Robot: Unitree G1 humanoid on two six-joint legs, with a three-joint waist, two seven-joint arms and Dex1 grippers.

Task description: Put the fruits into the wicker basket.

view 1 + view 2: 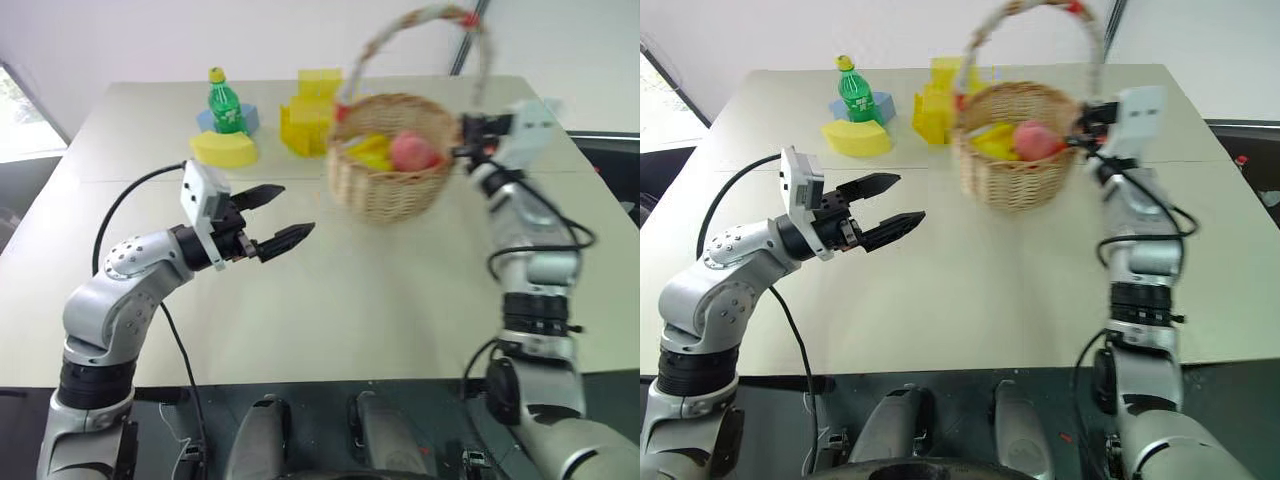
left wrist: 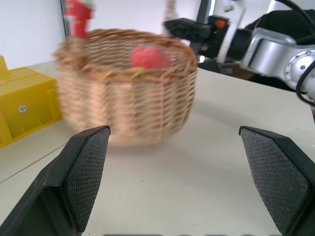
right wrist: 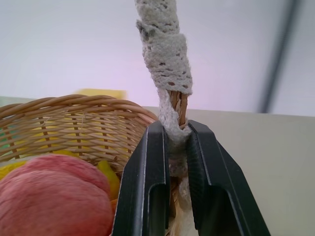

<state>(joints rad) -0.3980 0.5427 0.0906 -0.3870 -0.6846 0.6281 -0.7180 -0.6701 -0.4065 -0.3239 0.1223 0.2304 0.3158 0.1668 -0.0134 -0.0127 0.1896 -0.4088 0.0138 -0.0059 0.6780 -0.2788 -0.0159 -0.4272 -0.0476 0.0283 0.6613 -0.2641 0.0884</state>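
The right gripper [image 3: 173, 147] pinched the lace-wrapped handle of the round woven wicker basket [image 1: 385, 180], which hung above the smooth pale table [image 1: 380, 300] holding a fuzzy pink peach [image 1: 412, 151], while the left gripper [image 1: 280, 215] gaped, ribbed pads empty.

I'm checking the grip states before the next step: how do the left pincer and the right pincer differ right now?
The left pincer is open with nothing between its fingers; the right pincer is shut on the wicker basket's handle. The left pincer hangs over the bare table, apart from the wicker basket; the right pincer sits at the basket's rim, where the handle rises. Both have two black fingers.
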